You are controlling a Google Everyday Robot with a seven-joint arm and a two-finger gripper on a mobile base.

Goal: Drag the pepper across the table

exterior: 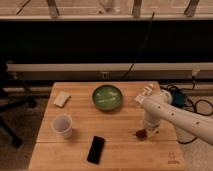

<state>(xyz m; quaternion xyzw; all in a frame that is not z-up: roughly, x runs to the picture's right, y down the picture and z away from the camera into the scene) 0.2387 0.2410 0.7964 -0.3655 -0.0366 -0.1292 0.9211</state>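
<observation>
Six objects on one light wooden plank table (120, 125), one white robot arm (172, 112) reaching down

One small dark red pepper (141, 133) lies near the right edge, just beside the lowered gripper (150, 132), its grip unclear; also one round green bowl (107, 97), one white cup (62, 125), one flat black phone (96, 149), one pale rectangular block (62, 98), one small white bottle

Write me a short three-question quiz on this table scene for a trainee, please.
1. True or false: the gripper is down at the right of the table, beside the pepper.
2. What stands nearest the phone? A) cup B) plate C) bottle
3. Fill in: the bowl is coloured ____.
Key: 1 true; 2 A; 3 green.
</observation>
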